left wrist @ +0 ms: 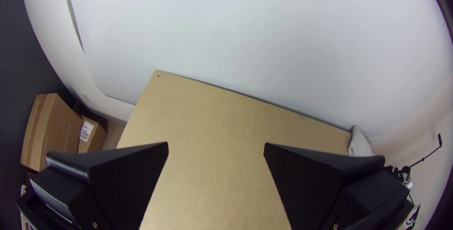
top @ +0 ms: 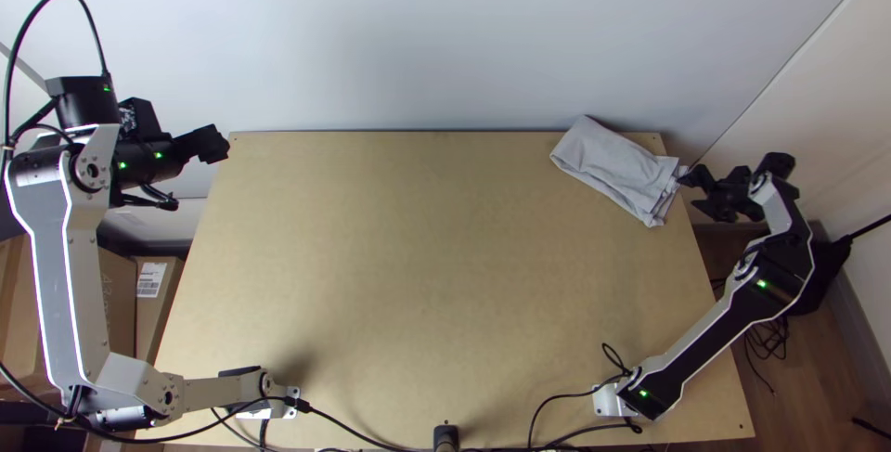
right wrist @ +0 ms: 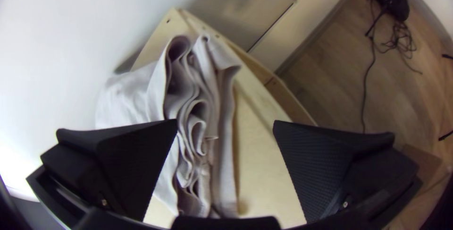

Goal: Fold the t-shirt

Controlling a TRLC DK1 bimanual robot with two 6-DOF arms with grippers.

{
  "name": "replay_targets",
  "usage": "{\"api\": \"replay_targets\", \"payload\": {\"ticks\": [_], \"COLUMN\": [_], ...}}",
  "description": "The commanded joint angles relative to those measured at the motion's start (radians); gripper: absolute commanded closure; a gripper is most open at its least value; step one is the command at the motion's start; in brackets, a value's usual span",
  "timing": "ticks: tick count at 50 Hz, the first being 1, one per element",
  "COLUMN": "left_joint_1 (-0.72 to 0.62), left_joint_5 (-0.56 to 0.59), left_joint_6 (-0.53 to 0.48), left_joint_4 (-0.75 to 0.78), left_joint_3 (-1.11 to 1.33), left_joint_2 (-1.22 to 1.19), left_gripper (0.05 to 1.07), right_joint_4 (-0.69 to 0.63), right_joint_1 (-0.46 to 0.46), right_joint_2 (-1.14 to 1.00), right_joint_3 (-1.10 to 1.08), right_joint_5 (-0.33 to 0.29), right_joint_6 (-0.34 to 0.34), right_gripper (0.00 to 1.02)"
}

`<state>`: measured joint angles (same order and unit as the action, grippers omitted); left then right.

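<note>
The light grey t-shirt [top: 617,169] lies folded into a compact bundle at the table's far right corner. In the right wrist view the t-shirt [right wrist: 188,102] shows several stacked layers with wavy edges. My right gripper [top: 691,194] is at the bundle's right end, just beyond the table's right edge; in its wrist view the gripper [right wrist: 225,131] is open, with no cloth pinched. My left gripper [top: 215,144] hangs by the far left corner, far from the cloth. Its fingers stand wide apart in the left wrist view, the gripper [left wrist: 216,147] holding nothing; the t-shirt [left wrist: 359,144] is small in the distance.
The wooden table [top: 418,257] has bare surface across its middle and left. A white wall [top: 418,34] rises behind its far edge. Cardboard boxes [top: 153,303] stand beyond the left side, and cables [top: 557,401] run along the near edge.
</note>
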<state>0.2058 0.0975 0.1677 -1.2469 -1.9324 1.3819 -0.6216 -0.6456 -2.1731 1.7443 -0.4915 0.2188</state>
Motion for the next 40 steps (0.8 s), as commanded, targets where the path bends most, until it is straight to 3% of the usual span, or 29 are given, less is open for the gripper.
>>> {"api": "replay_targets", "payload": {"ticks": [1,12,26,34,40], "left_joint_1": [0.015,0.018,0.030,0.076,0.175], "left_joint_5": [0.015,0.018,0.013,-0.013,-0.016], "left_joint_6": [-0.025,-0.054,-0.089,-0.103,-0.122], "left_joint_4": [0.007,0.044,0.291,0.460,0.621], "left_joint_3": [0.013,0.082,0.358,0.523,0.658], "left_joint_2": [-0.061,-0.167,-0.442,-0.601,-0.708], "left_gripper": [0.10,0.10,0.10,0.10,0.10], "right_joint_4": [0.002,0.056,0.163,0.396,0.704], "right_joint_1": [-0.025,-0.006,0.077,0.098,0.095], "right_joint_2": [0.131,0.441,0.837,1.079,1.250], "right_joint_3": [0.047,0.044,-0.011,-0.177,-0.422], "right_joint_5": [0.053,0.099,0.113,0.113,0.114], "right_joint_6": [-0.073,-0.162,-0.191,-0.165,-0.055], "right_gripper": [0.03,0.03,0.03,0.03,0.03]}}
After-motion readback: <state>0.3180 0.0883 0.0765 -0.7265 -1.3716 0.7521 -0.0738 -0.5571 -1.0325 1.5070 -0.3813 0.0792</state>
